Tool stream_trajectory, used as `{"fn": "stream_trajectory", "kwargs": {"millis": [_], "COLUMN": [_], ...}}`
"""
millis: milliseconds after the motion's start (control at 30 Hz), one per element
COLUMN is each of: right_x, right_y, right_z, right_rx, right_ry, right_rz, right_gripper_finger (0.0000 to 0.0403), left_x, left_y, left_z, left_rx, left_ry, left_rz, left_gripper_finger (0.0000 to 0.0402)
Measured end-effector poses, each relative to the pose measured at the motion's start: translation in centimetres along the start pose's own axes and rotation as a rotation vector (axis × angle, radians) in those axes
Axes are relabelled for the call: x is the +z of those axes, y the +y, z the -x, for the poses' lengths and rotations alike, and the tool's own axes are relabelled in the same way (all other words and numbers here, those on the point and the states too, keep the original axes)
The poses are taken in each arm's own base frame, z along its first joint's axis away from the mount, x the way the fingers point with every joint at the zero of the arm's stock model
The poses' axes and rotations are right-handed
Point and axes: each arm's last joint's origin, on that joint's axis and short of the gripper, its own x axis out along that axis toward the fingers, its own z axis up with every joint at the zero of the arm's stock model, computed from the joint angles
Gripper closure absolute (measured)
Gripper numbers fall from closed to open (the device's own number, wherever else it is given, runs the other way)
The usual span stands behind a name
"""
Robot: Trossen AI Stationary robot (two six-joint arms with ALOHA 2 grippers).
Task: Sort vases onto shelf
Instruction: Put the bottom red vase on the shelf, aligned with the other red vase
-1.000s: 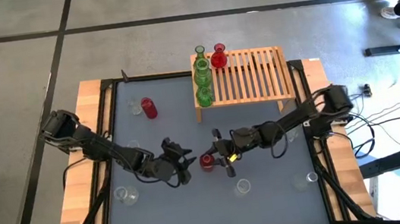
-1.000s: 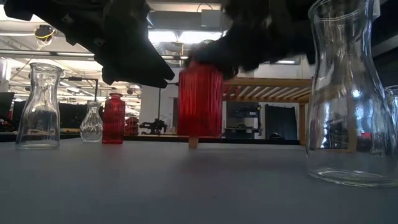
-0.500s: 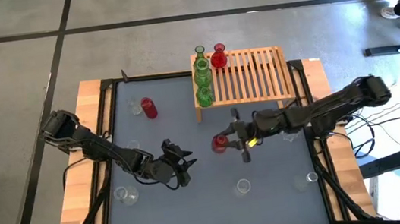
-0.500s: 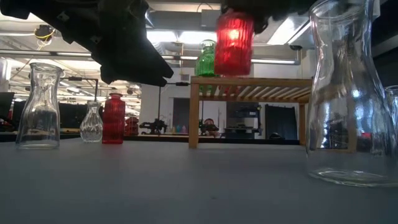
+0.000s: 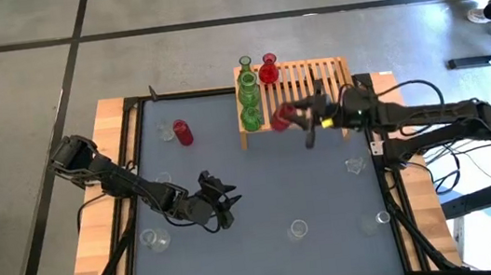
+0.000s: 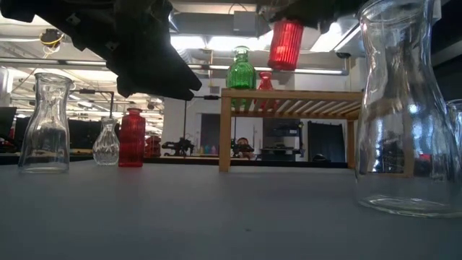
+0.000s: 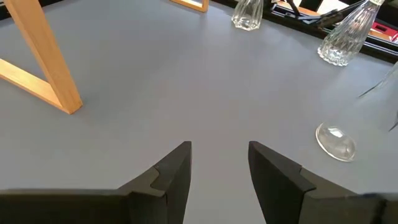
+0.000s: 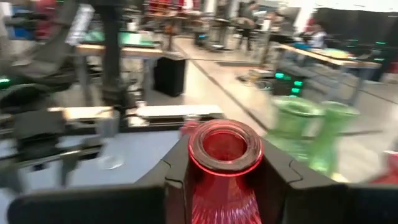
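While my right pincer [image 5: 292,116] grips the red vase [image 5: 281,117] by its narrow neck, I carry it in the air over the front edge of the shelf [image 5: 324,90], just beside the row of green vases [image 5: 248,99] lined up along the shelf's left end. From the low camera the vase hangs clear above the slatted top, not yet resting on it. Another red vase [image 5: 268,70] already stands at the shelf's back edge, just right of the rearmost green one.

My left pincer [image 5: 218,200] waits over the middle of the desk [image 5: 329,202], its fingers [image 7: 171,174] parted and holding nothing.

My worry is the crowding. If I drift left as I lower, the vase or my fingers could knock the nearest green vase and topple the row. The slats are another risk, I judge: a base that comes down half across a gap, or too close to the front edge, could tilt and fall once I let go. Glass is slippery too, so any loosening before it sits flat could drop it.

Clear vases [image 5: 297,230] and a third red vase [image 5: 183,133] are on the desk, unsorted.
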Motion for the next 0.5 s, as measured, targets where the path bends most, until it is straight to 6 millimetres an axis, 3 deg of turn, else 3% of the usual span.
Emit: {"fn": "stream_trajectory", "kwargs": {"millis": [300,500], "right_x": [-1.1,-1.2], "right_y": [-5.1,-6.4], "right_z": [-2.0,-4.0], "right_rx": [-0.192,-0.184], "right_ry": [0.029,0.065], "right_rz": [-0.021,-0.057], "right_gripper_finger": [0.0301,0.03], "left_x": [0.0,0.0], "left_y": [0.0,0.0], "left_z": [0.0,0.0], "left_rx": [0.0,0.0], "left_ry": [0.0,0.0], "left_rz": [0.0,0.0], "left_gripper_finger": [0.0249,0.0249]}}
